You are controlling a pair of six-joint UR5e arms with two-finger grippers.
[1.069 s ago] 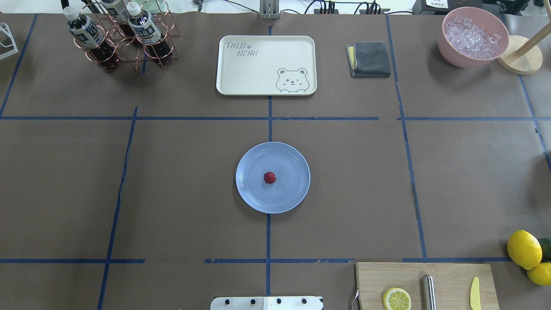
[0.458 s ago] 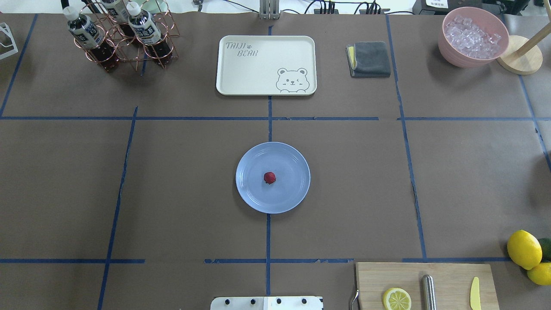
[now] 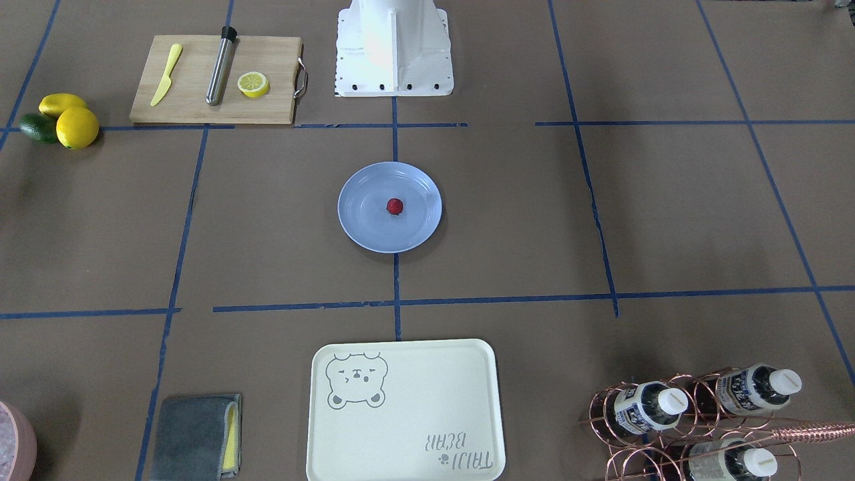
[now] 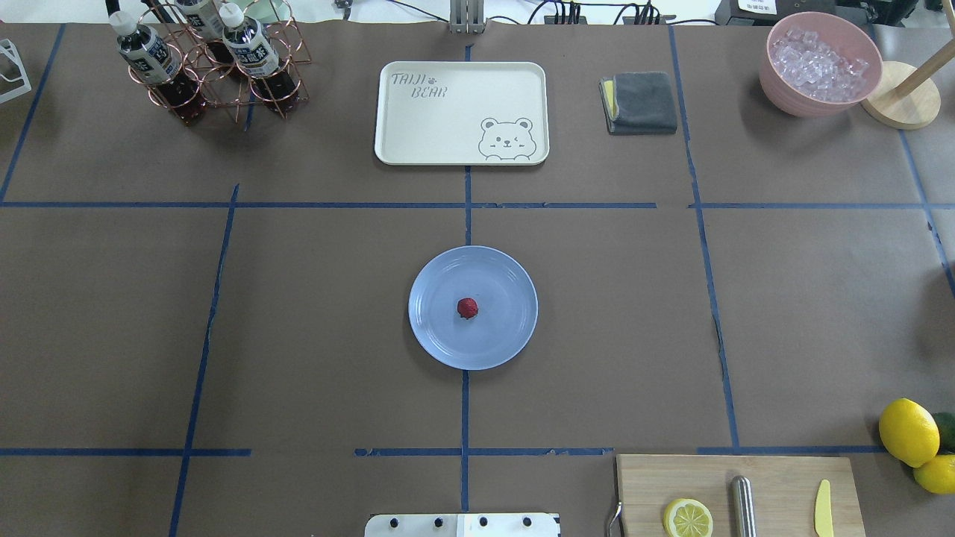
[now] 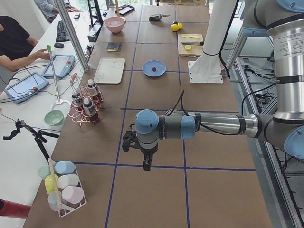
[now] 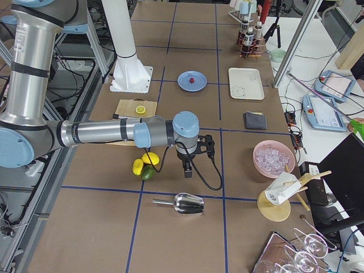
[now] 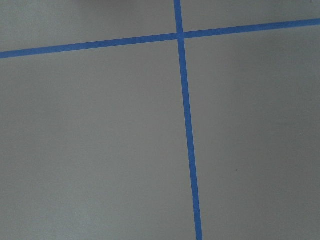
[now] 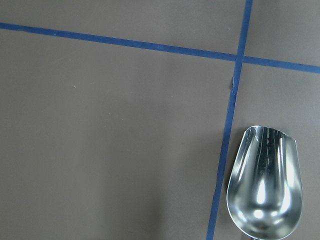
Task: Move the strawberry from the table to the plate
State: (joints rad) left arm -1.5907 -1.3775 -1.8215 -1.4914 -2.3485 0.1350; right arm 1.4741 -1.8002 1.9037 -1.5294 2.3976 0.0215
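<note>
The small dark red strawberry (image 4: 467,307) (image 3: 395,206) lies near the middle of the round light blue plate (image 4: 433,339) (image 3: 361,230), which rests on the brown taped table (image 4: 298,328). Neither arm reaches into the overhead or front views. My left gripper (image 5: 146,165) hangs over bare table far to the left of the plate, seen only in the exterior left view. My right gripper (image 6: 188,170) hangs far to the right, beside the lemons (image 6: 145,161), seen only in the exterior right view. Whether either is open or shut, I cannot tell. Both wrist views show table and tape, the right one also a metal scoop.
A cream bear-print tray (image 4: 461,112) lies beyond the plate, a grey cloth (image 4: 640,102) to its right, a bottle rack (image 4: 209,60) at back left, a pink ice bowl (image 4: 819,63) at back right. A cutting board (image 4: 735,496) and lemons (image 4: 909,431) sit near right. A metal scoop (image 8: 265,185) lies under the right wrist.
</note>
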